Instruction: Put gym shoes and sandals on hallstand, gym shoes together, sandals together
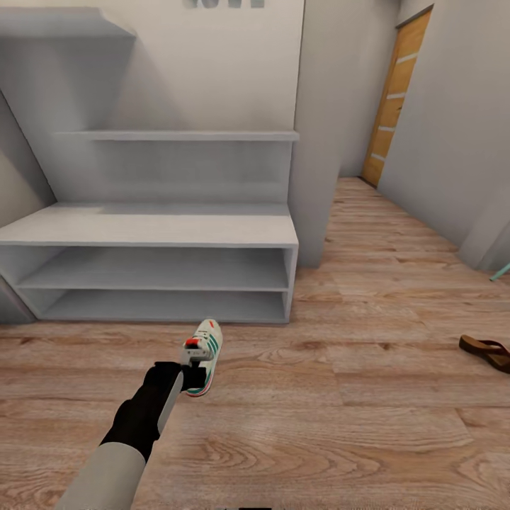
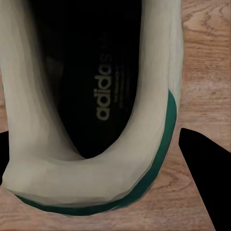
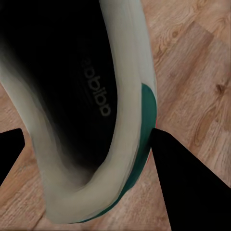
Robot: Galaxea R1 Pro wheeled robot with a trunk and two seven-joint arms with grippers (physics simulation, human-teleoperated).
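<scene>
Risk: left gripper [image 1: 193, 374] has the gym shoe [image 1: 204, 352] only by its heel collar, toe hanging free toward the rack [image 1: 152, 230]; a quick swing could twist it loose onto the floor [image 1: 319, 425]. Left arm reaches forward and low, shoe just short of the rack. Left jaws part-closed, straddling the heel. Right gripper [image 3: 91, 159] grips a second shoe [image 3: 120, 96] likewise, one finger [image 3: 187, 183] touching the heel. One sandal [image 1: 486, 351] lies well apart, far right
</scene>
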